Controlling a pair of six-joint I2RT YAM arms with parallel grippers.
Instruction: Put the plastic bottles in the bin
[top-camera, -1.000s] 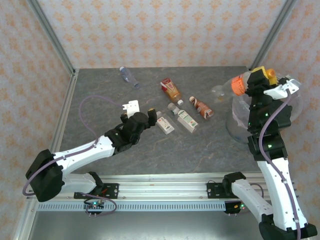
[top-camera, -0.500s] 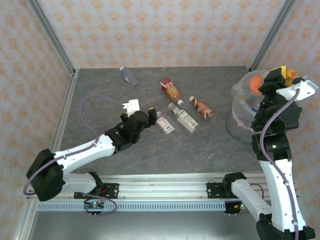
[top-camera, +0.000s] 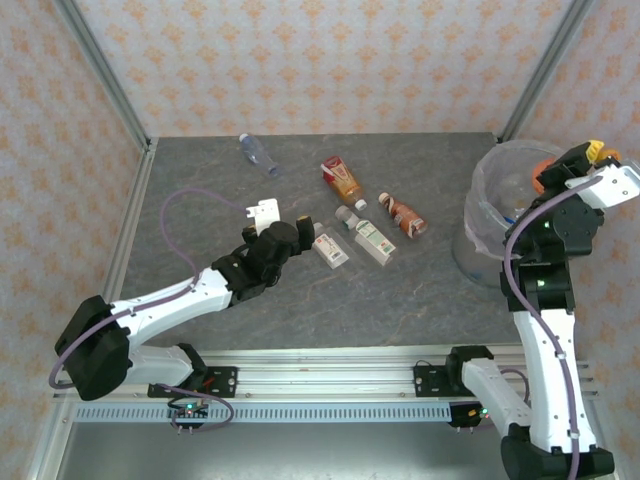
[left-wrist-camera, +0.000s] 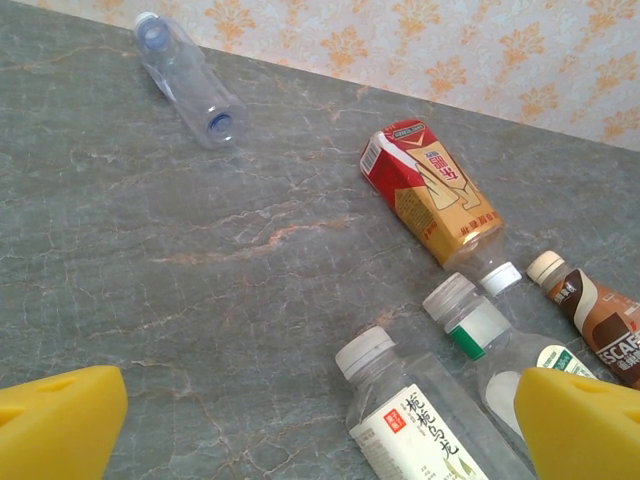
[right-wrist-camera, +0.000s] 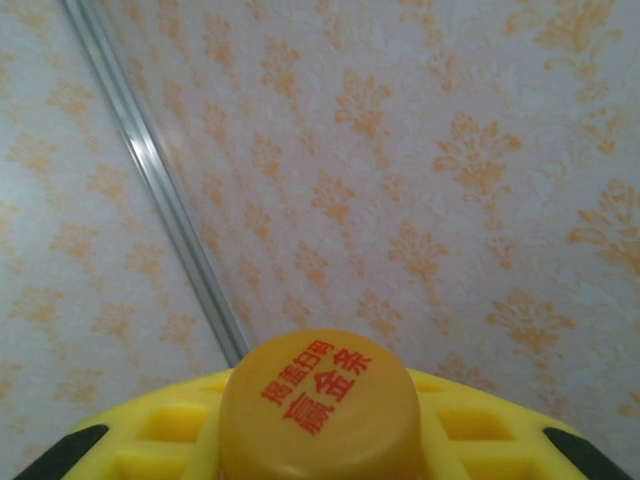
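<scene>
Spillage threatens: right hand (top-camera: 570, 166), clamped on an orange-capped bottle (right-wrist-camera: 318, 395), hangs over the right rim of the bin (top-camera: 472, 240); released there, it may bounce outside. Left hand (left-wrist-camera: 318, 415) gapes.

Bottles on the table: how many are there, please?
5: clear bottle at back; red bottle, brown bottle centre; two white-labelled bottles near left hand. The bin may hide more.

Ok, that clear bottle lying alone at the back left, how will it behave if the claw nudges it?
The clear bottle lies on its side and looks round, so a nudge would probably roll it. It appears empty, so it is likely light and may skid on the smooth table. Its see-through walls look thin and might dent when squeezed.
</scene>
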